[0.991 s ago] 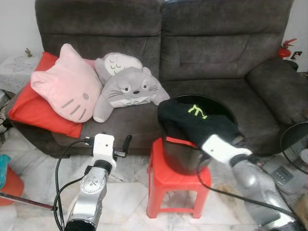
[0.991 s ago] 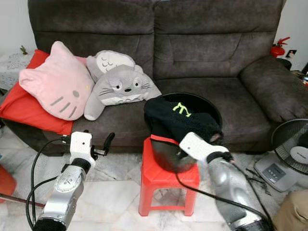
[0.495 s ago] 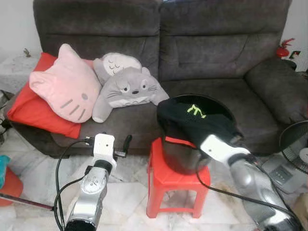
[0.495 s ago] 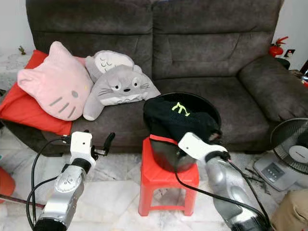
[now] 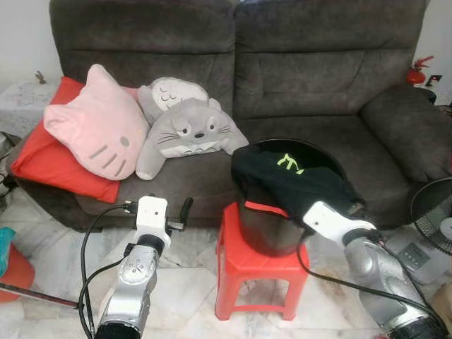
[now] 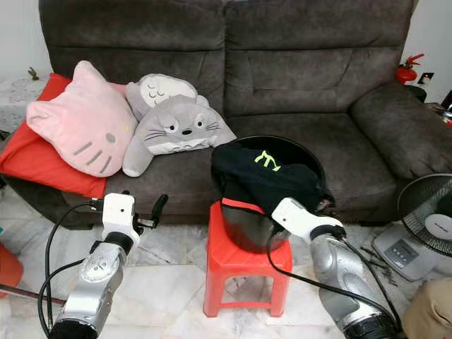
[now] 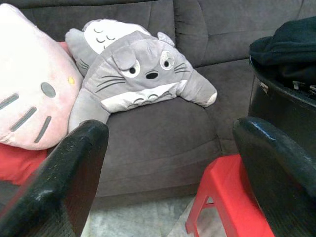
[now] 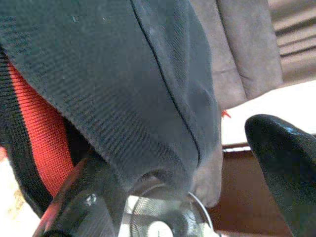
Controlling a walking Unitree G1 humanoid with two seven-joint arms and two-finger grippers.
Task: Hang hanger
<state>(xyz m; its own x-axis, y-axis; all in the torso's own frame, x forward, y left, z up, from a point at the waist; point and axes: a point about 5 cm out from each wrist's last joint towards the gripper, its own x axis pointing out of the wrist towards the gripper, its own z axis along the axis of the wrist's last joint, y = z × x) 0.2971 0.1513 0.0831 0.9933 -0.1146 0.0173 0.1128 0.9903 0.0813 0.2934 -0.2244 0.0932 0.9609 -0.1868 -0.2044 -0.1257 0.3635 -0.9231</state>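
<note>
- My right claw (image 8: pixel 197 163) sits at the black garment (image 5: pixel 291 176) draped over the black bucket (image 5: pixel 272 229); through my right wrist camera the dark knit cloth and its red lining lie right between my spread fingers (image 8: pixel 284 158), close in front, but I cannot tell whether they touch it yet.
- No hanger can be made out — the garment on the bucket is the only clothing item I see.
- The bucket stands on the red stool (image 5: pixel 260 272), which is on the tiled floor just in front of the grey sofa (image 5: pixel 318 78).
- My right arm reaches forward and up from the right of the stool, its white wrist (image 5: pixel 330 220) against the bucket's right side, just under the garment's hem.
- My left claw (image 7: pixel 168 163) hovers left of the stool, fingers wide apart and holding nothing — forearm raised, pointing at the sofa front below the grey plush (image 5: pixel 191 131) and pink cat pillow (image 5: pixel 95 127).
</note>
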